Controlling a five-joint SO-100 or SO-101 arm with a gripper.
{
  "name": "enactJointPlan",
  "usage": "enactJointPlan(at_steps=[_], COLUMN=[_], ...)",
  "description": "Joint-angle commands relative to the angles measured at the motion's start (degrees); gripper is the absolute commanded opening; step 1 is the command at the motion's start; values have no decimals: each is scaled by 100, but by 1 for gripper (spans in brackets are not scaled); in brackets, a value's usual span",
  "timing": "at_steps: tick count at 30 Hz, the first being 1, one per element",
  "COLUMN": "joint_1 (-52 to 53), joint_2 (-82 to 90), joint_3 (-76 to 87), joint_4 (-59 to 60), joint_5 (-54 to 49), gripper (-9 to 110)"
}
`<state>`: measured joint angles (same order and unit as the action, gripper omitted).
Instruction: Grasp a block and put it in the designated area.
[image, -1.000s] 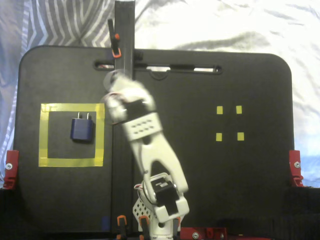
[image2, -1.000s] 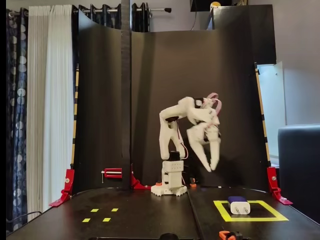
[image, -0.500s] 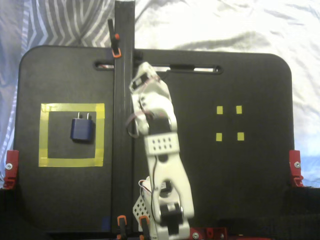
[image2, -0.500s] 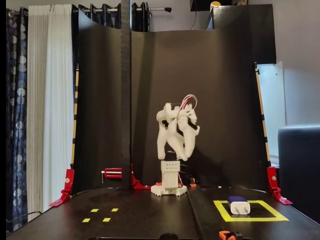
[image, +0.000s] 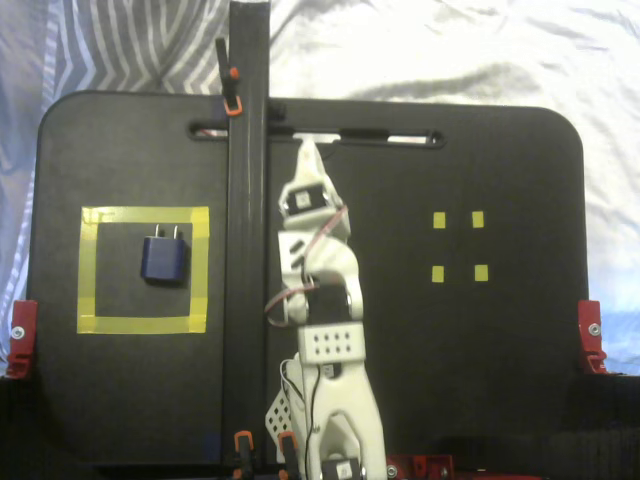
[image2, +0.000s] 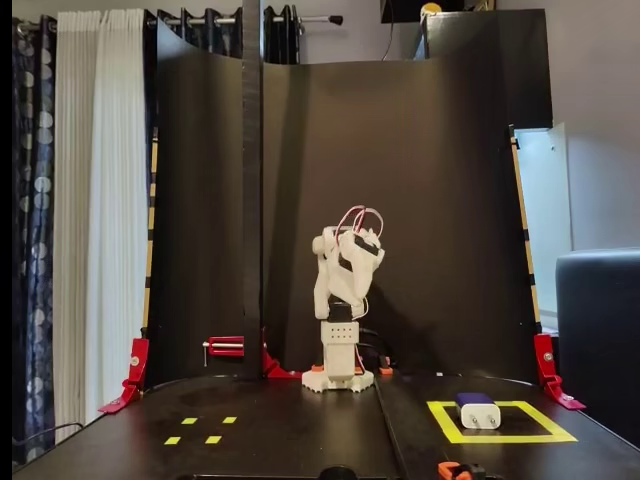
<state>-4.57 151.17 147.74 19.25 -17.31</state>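
The block (image: 163, 258) is small and dark blue, with two silvery prongs at its far edge. It lies flat inside the designated area (image: 144, 215), a hollow square of yellow tape on the left of the black board. The other fixed view shows the block (image2: 477, 410) inside the same yellow square (image2: 510, 438), at the right front. My gripper (image: 307, 153) is at the board's middle, far from the block. Its fingers are drawn together to a point and hold nothing. The white arm (image2: 340, 272) is folded up over its base.
A flat black strip lies just left of the arm, between it and the yellow square. Several tiny yellow tape squares (image: 439, 221) mark the right half of the board. Red clamps (image: 20, 335) (image: 592, 330) grip the board's side edges.
The arm has swung away from the yellow square toward the board's middle and folded up over its base. The block has stayed where it lay inside the square.
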Motion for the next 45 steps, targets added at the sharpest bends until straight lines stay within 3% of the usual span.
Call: enactJointPlan(at_steps=[1,10,21,28,45], joint_1=[53,246,123,132,123], joint_2=[457,1819,3797,3850,3850], joint_3=[220,1441,2874,3208,3226], joint_4=[-9,114,817,879,2347], joint_5=[501,1749,1679,1661,1195], gripper=[0,0,0,0,0])
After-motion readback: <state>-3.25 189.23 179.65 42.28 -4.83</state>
